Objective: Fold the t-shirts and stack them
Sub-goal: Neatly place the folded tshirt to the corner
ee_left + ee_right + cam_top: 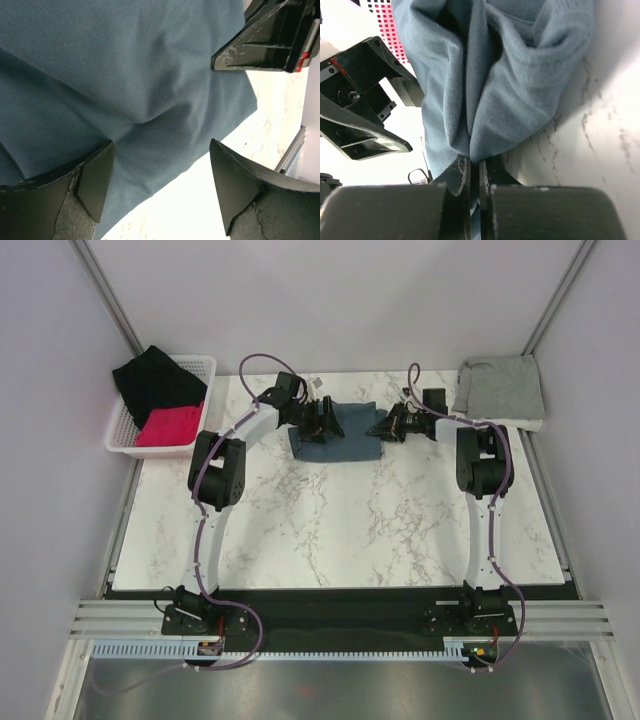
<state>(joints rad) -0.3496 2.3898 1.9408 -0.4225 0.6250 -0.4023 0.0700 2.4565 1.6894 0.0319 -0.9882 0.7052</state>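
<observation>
My right gripper (475, 172) has its fingers pressed together on a bunched fold at the right end of the slate-blue t-shirt (335, 433). The shirt lies folded at the far middle of the marble table (340, 530). My left gripper (160, 170) is at the shirt's left end, fingers spread wide over the cloth and holding nothing. At the far left corner, a white basket (205, 365) holds a pink cloth (170, 426), with a black cloth (158, 383) draped over its rim. The light grey t-shirt (500, 388) lies folded at the far right corner, well apart from my fingers.
</observation>
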